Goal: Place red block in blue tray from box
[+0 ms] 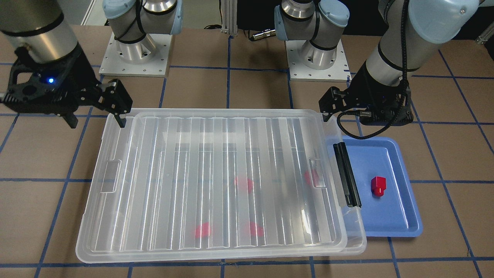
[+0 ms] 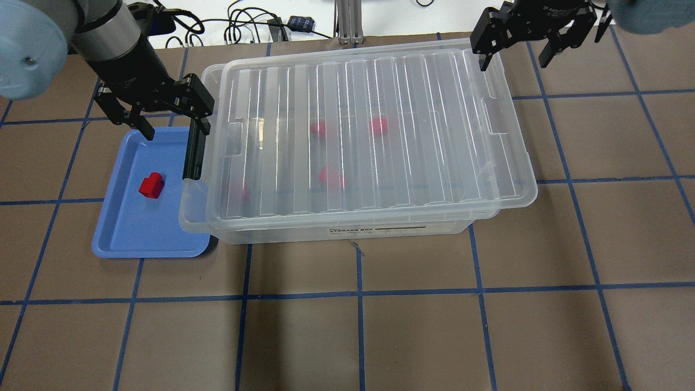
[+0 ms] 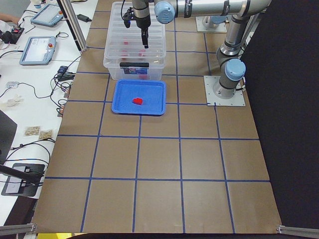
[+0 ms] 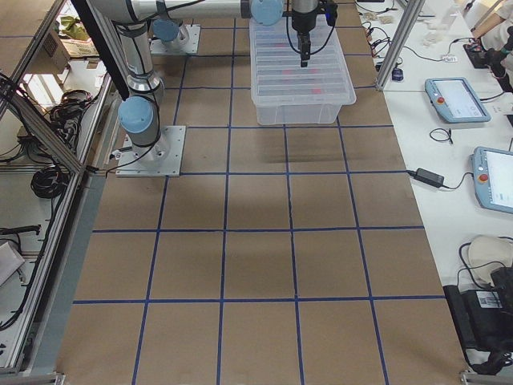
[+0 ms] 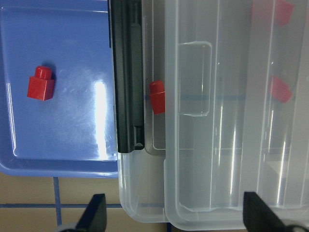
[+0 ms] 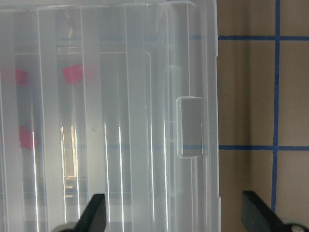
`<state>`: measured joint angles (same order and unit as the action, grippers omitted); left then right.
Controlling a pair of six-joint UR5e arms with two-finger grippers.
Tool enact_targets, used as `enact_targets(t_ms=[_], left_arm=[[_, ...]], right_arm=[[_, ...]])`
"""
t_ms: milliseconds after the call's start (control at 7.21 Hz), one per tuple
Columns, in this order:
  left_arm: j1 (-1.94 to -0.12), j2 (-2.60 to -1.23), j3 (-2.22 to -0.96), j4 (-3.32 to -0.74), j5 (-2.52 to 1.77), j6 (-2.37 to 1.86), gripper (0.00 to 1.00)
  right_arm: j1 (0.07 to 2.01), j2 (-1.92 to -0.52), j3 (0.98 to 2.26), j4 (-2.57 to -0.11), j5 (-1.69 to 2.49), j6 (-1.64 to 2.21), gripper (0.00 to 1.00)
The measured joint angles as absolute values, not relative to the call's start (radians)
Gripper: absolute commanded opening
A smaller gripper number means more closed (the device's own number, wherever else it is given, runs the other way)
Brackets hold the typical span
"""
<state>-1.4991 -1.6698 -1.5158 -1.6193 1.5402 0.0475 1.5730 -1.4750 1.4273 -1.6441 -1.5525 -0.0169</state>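
One red block point(image 2: 151, 185) lies in the blue tray point(image 2: 130, 228), with the left gripper point(image 2: 174, 129) above the tray's far edge, jaws spread and empty. Next comes the box point(image 2: 353, 232), four more blocks point(image 2: 379, 126) blurred beneath its lid point(image 2: 434, 108). The right gripper point(image 2: 513, 60) hovers over its far right corner, also spread, holding nothing

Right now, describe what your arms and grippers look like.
The left arm and right arm are silver tubes with pale-blue joint caps. The left gripper and right gripper are black, angular and two-fingered. A black ribbed cable runs along the left arm; a blue light glows on the right gripper's body.
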Motion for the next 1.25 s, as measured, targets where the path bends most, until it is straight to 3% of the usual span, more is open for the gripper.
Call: enact_targets(t_ms=[416, 1248], left_arm=[[-1.5, -1.664, -1.522, -1.62, 1.541, 0.048, 1.0], [-1.5, -1.636, -1.527, -1.635, 1.573, 0.056, 1.0]], right_arm=[[1.586, -1.578, 1.558, -1.679, -1.561, -0.002, 1.0], [1.586, -1.585, 1.571, -1.689, -1.581, -0.003, 1.0]])
